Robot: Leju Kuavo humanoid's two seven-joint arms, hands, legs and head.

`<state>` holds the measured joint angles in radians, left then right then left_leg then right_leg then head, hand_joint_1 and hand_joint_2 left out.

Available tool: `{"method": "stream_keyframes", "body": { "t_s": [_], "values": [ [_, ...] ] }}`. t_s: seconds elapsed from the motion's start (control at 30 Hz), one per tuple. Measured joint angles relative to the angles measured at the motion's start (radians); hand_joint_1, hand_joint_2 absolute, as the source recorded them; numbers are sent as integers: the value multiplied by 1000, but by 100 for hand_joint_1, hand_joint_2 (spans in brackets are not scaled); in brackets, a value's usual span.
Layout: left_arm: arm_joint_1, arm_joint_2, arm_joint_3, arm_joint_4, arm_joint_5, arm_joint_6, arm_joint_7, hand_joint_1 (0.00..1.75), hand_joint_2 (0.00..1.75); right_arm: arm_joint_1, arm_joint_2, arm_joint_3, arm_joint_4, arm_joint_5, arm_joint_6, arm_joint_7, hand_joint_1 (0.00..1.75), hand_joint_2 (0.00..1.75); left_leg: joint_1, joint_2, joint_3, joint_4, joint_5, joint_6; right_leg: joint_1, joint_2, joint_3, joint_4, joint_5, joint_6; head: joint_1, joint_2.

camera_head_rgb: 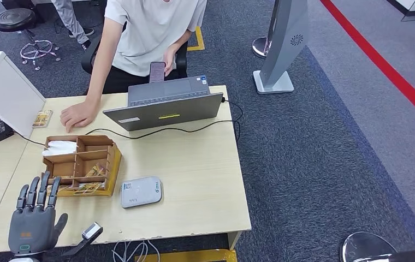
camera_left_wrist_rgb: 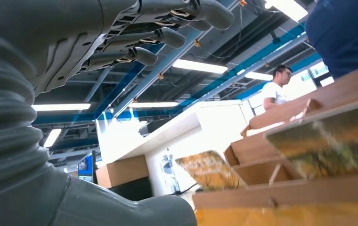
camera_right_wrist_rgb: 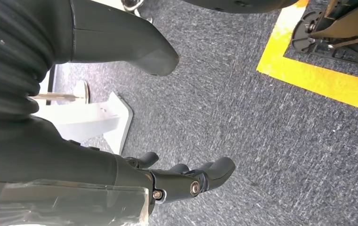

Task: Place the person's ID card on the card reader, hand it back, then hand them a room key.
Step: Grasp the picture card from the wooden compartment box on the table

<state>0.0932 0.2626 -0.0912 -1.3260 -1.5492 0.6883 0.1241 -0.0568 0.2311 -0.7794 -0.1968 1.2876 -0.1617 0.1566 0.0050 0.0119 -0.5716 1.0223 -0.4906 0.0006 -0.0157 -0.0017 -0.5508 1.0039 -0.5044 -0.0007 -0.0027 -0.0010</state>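
Grey and dark-fingered, the robot's left hand [camera_head_rgb: 33,221] is hovering at the near left corner of the pale wooden table [camera_head_rgb: 194,180], fingers spread apart and pointing away from the robot, holding nothing. Just beyond its fingertips is sitting the wooden organiser box [camera_head_rgb: 82,164], its compartments carrying white paper and what look like printed cards; whether those are the room keys cannot be told. Farther off, near the table's far left edge, a small patterned card [camera_head_rgb: 42,118] is lying flat beside the person's hand [camera_head_rgb: 78,115], which is resting on the tabletop; it may be the ID card, though its print is too small to read. Its long axis is running roughly away from the robot. To the right of the box, the rounded grey card reader [camera_head_rgb: 141,191] is lying flat near the front edge, well apart from the open laptop [camera_head_rgb: 164,106] behind it.

Judged from this layout, the card is lying ahead of the left hand, past the box, so the left arm is much the nearer one for a reach, and the card would then have to travel right and back toward the reader.

Down by the carpet, the right hand [camera_right_wrist_rgb: 186,181] is hanging beside the robot, fingers loosely curled in with nothing between them.
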Motion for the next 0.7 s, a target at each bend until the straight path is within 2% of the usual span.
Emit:
{"method": "stream_keyframes", "body": {
  "t_s": [0.47, 0.7],
  "values": [
    [-42, -24, 9, 8, 0, 2, 15, 0, 175, -3, -1, 8, 0, 9, 2, 0, 0, 175, 0, 0, 0, 0, 0, 0, 0, 0, 0, 0, 0, 0, 0, 0],
    [-117, -32, -101, 62, 0, 2, 98, 0, 175, -8, -1, 14, 0, 23, 8, 0, 0, 175, 0, 0, 0, 0, 1, -1, 0, 0, 0, 0, 0, 0, 0, 0]
  ]
}}
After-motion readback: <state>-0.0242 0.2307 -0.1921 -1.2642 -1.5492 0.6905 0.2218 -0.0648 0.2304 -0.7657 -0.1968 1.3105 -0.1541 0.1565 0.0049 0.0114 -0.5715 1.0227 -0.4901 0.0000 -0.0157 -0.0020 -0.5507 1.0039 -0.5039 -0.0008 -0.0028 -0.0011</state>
